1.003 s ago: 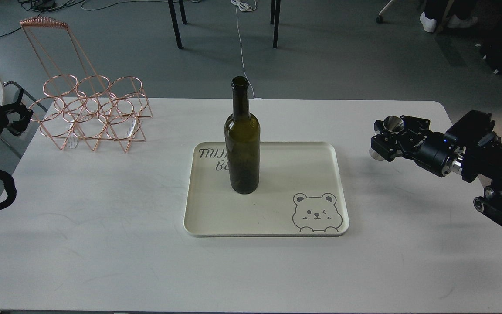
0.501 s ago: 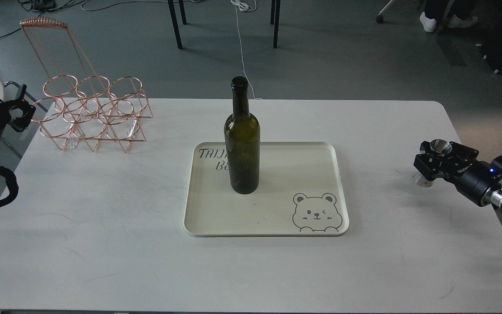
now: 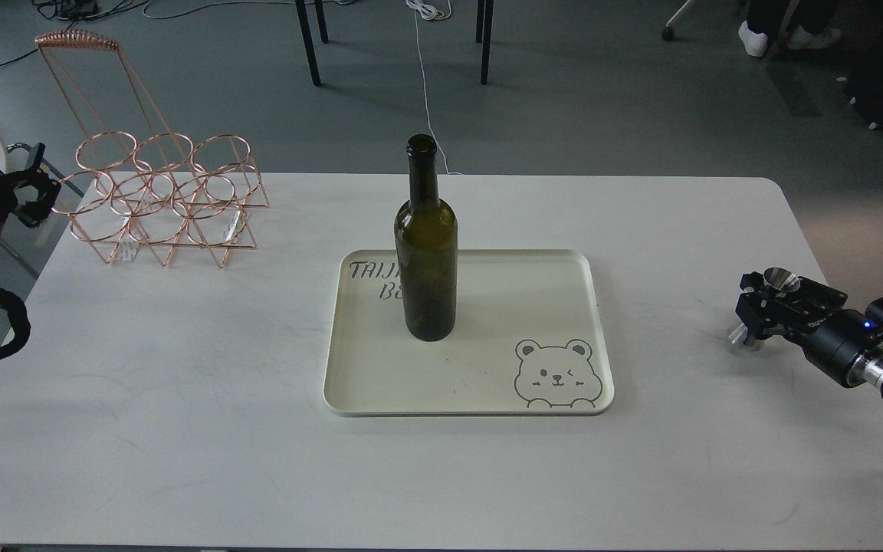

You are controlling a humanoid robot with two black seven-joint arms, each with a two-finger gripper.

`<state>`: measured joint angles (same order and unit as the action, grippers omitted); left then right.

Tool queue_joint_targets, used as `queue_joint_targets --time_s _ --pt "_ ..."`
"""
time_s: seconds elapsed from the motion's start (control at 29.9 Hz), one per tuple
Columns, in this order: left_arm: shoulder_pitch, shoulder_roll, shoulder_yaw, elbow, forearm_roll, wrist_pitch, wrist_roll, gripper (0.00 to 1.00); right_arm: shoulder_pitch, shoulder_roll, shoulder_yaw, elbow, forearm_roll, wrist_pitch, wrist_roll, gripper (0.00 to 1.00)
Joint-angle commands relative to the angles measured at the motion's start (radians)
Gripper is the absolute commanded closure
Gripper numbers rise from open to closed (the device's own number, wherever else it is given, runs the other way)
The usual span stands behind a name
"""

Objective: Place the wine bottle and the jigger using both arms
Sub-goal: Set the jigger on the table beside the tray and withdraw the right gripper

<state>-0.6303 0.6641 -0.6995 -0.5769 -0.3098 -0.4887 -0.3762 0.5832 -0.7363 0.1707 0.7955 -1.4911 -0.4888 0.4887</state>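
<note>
Right gripper (image 3: 762, 310): fingers closed around the waist of the jigger (image 3: 765, 307), which stands upright with its top cup open to view and its lower cone at or just above the table (image 3: 181, 383). Contact with the surface cannot be told from this angle.

Change over the last second: this arm has carried the jigger from a raised spot nearer the tray down and out toward the right edge of the table. The last half second shows only a small further drop and drift right. Judged as the end of a set-down, with release not yet made.

Left gripper (image 3: 37, 192): at the far left edge, just beside the copper wire rack (image 3: 158, 203), holding nothing. It is seen small and dark; its fingers are wide apart. It has shifted only slightly over the same second.

Wine bottle (image 3: 426, 245): upright on the far left part of the cream tray (image 3: 595, 337), partly covering the printed lettering. It has not moved. Bear drawing at the near right corner is uncovered.

Meaning for task: bottle looks placed; jigger placement is nearly complete. Next move calls for opening the fingers cleanly, since the narrow jigger could tip if dragged.
</note>
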Motion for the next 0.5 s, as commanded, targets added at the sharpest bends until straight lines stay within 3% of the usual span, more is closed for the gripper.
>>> queue_joint_targets --time_s 0.0,0.47 --pt "0.0 0.0 0.0 0.0 0.0 0.0 0.0 0.01 0.0 0.0 0.0 0.01 0.0 0.0 0.0 0.7" --pt "-0.002 0.046 -0.002 -0.003 0.0 0.0 -0.001 0.01 -0.048 -0.015 -0.002 0.056 0.005 0.0 0.0 0.52"
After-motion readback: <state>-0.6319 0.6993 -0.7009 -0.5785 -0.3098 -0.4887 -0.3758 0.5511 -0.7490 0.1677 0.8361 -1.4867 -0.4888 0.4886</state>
